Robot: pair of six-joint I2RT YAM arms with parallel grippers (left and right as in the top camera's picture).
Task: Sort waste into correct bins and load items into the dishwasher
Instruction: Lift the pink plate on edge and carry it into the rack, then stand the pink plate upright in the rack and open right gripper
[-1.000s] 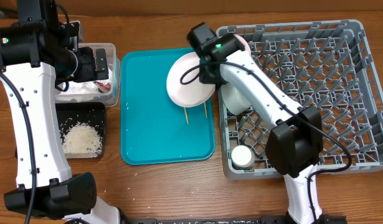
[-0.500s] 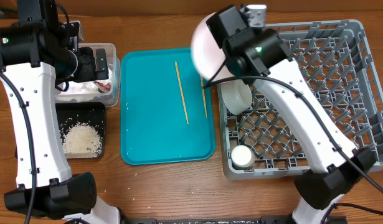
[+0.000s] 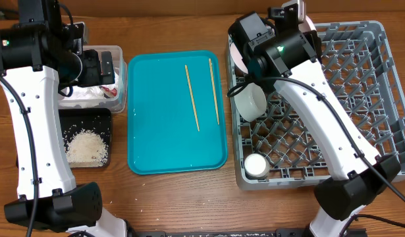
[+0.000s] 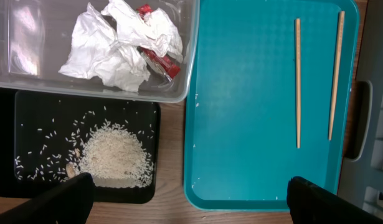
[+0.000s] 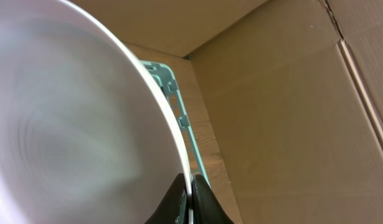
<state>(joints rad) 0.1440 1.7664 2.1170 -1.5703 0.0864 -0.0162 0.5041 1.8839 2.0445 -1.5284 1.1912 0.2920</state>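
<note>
the step in hand is to load the white plate (image 5: 73,124) into the dish rack (image 3: 377,99). the right tool (image 5: 188,186) is clamped on the rim of the plate, its fingers together with only the thin edge between them. it holds the plate tilted on its edge above the far left corner of the rack, near the bowl (image 3: 249,102) that sits there.

to do this well, i think the plate should go down upright between two rows of pegs (image 3: 347,72), a little away from the bowl so that the two do not knock. the tool should part only when the rim rests on the rack floor. a pinch on so thin an edge can slip if the wrist turns fast.

the left tool (image 4: 191,202) hangs with its fingers wide apart and holds nothing, above the clear bin beside the teal tray (image 4: 241,124), where the two chopsticks (image 4: 297,81) lie.
</note>
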